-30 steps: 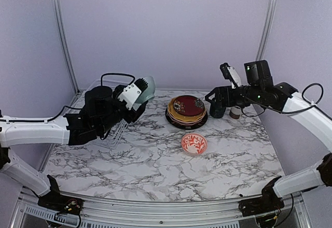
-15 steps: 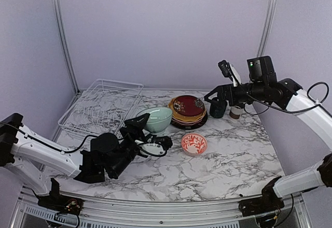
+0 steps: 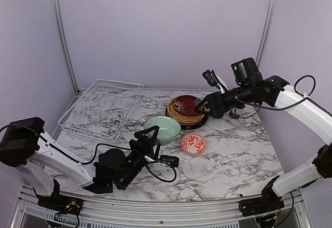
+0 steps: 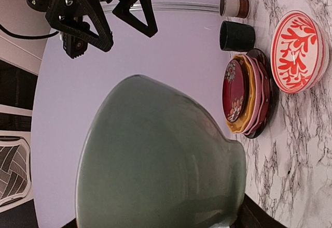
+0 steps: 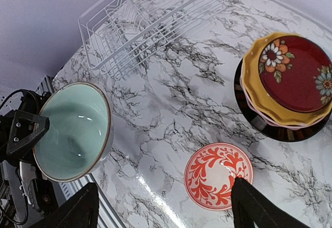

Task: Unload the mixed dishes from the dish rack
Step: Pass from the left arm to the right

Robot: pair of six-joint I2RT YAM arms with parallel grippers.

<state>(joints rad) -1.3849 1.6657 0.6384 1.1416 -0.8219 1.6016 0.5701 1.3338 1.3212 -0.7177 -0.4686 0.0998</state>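
Observation:
My left gripper (image 3: 151, 135) is gripping the pale green bowl (image 3: 162, 128) across its body, holding it well above the table's middle. The bowl does not touch the marble. The bowl fills the left wrist view (image 4: 155, 160), with one dark finger (image 4: 257, 218) beside its foot. It also shows in the right wrist view (image 5: 72, 129). The white wire dish rack (image 3: 104, 108) stands at the back left and looks empty. My right gripper (image 3: 205, 104) hangs open and empty above the stack of plates (image 3: 188, 111), with the dark red floral plate (image 5: 295, 72) on top.
A red-and-white patterned bowl (image 3: 194, 143) sits right of the green bowl. In the left wrist view a dark teal mug (image 4: 237, 36) and a small pale cup (image 4: 234, 5) stand behind the plates. The back wall and corner posts close in the far side.
My left arm carried the green bowl from beside the rack down to above the table's middle. My right gripper moved left from the mug to above the plate stack.

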